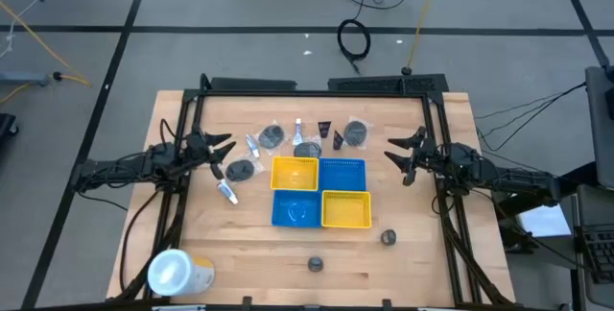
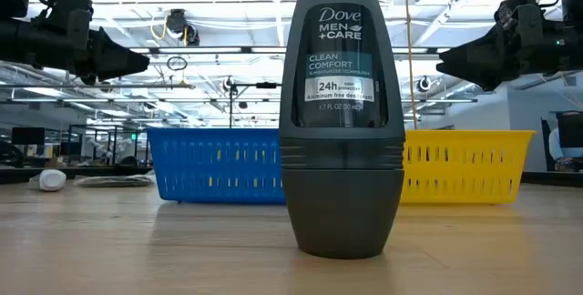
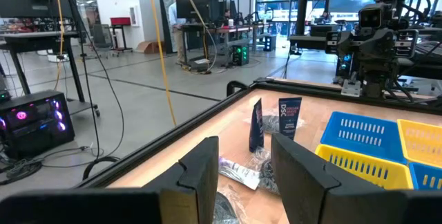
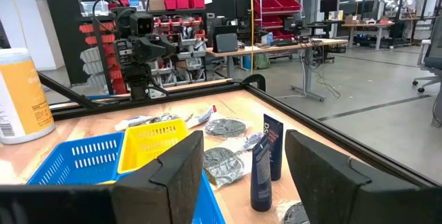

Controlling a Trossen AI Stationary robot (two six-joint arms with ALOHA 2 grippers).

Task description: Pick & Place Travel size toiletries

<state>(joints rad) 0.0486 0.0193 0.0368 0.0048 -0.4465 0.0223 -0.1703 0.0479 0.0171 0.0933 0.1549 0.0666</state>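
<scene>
Left gripper (image 1: 226,150) hovered released, empty, beside wrapped dark grey round piece (image 1: 238,170), left of yellow square tray (image 1: 295,173). Right gripper (image 1: 395,150) likewise released. Best approached vertically, centred.

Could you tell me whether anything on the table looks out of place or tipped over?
The large yellow cylinder stands upright near the table's front left corner, away from the trays. Nothing looks spilled or damaged.

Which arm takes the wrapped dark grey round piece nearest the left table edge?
Left, probably. The left pincer hangs open just beside the wrapped dark grey round piece. The right pincer, also open, waits across the table, with the blue and yellow plastic trays lying between.
</scene>
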